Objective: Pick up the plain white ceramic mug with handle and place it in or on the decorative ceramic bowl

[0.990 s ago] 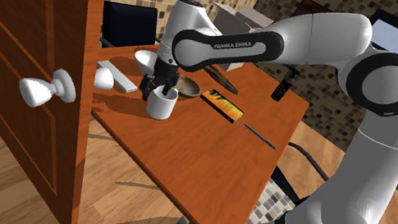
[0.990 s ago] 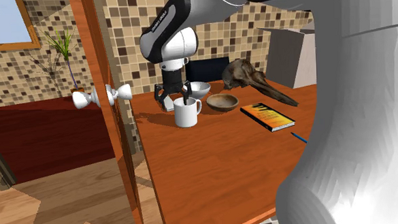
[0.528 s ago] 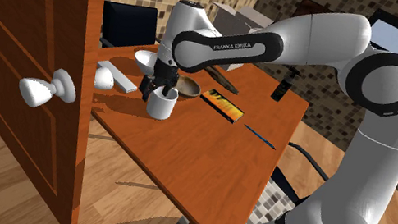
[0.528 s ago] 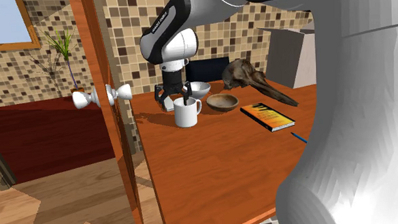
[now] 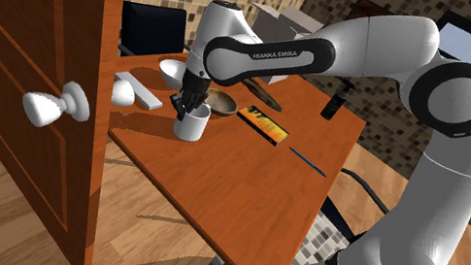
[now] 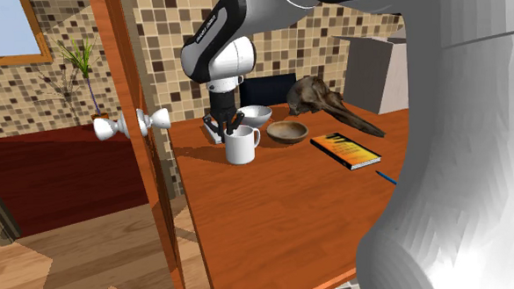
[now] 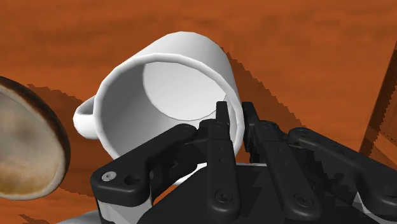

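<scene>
A plain white mug (image 5: pixel 191 126) (image 6: pixel 241 148) with a handle stands upright on the wooden table (image 5: pixel 215 182). My black gripper (image 5: pixel 187 107) (image 6: pixel 229 128) comes down from above onto its rim. In the wrist view the gripper (image 7: pixel 235 121) is shut on the mug (image 7: pixel 172 76), clasping its wall with one finger inside and one outside. The brown speckled bowl (image 5: pixel 222 103) (image 6: pixel 287 131) (image 7: pixel 25 140) sits just beyond the mug, on its handle side.
A wooden door with a white knob (image 5: pixel 56 106) (image 6: pixel 131 124) stands close to the table's edge. A white bowl (image 5: pixel 173 69) (image 6: pixel 254 115), an orange-black book (image 5: pixel 263 122) (image 6: pixel 343 149), a blue pen (image 5: pixel 307 161) and a dark gnarled object (image 6: pixel 333 106) also lie on the table.
The fingers, which straddled the mug's wall wide apart, have come together and now clasp it. The arm and the mug have not moved.
</scene>
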Available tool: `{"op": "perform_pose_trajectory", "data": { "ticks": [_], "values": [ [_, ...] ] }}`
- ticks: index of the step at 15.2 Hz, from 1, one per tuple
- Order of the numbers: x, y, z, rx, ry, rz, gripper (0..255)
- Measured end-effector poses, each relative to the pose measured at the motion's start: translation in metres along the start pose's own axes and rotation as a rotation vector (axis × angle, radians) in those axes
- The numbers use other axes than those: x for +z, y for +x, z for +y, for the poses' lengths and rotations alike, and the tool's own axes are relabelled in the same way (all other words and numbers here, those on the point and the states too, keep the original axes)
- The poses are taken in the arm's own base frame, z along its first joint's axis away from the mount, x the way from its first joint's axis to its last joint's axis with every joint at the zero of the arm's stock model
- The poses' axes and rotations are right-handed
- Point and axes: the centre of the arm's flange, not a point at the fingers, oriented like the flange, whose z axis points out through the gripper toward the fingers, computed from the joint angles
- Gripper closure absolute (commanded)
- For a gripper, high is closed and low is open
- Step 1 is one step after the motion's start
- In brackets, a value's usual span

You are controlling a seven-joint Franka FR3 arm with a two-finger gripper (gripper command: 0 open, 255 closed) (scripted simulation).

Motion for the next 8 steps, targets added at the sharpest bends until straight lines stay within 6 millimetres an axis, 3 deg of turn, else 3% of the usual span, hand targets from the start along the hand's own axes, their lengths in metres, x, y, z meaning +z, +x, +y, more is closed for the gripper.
{"op": "perform_pose_trajectory", "data": {
  "ticks": [4,8],
  "values": [
    [-0.006,0.000,0.000,0.000,0.000,-0.001,255],
    [-0.027,0.001,-0.001,0.000,0.000,0.000,255]
  ]
}}
